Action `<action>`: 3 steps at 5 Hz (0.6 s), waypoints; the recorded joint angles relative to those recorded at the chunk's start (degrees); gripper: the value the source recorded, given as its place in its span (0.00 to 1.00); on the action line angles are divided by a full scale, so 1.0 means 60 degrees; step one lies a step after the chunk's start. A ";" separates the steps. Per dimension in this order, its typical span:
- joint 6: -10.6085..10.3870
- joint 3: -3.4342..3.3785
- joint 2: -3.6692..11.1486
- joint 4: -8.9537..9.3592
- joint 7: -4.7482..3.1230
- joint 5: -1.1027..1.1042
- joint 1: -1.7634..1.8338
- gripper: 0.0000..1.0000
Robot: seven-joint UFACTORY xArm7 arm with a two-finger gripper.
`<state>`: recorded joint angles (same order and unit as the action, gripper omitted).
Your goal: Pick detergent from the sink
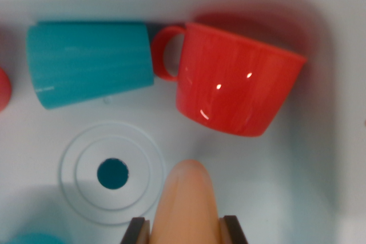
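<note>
We've got the tool [186, 230] clamped on the orange detergent bottle [187, 204] at bottom centre, lifting it above the sink [274, 187] drain [112, 174]; red cup [237, 84] and teal cup [86, 61] lie tipped up top

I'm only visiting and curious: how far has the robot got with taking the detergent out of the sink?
The grasp looks done: the end effector is shut on the orange detergent bottle. The lift is in hand, how high is unclear. The white sink, red cup and teal cup remain just below, so clearing the sink is left.
</note>
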<state>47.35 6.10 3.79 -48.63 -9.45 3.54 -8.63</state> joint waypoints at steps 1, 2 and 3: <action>0.0258 -0.0003 -0.0075 -0.0184 -0.0007 0.0001 0.0004 1.00; 0.0258 -0.0003 -0.0075 -0.0184 -0.0007 0.0001 0.0004 1.00; 0.0573 -0.0006 -0.0166 -0.0408 -0.0016 0.0002 0.0008 1.00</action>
<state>50.79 6.07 2.80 -51.08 -9.55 3.55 -8.58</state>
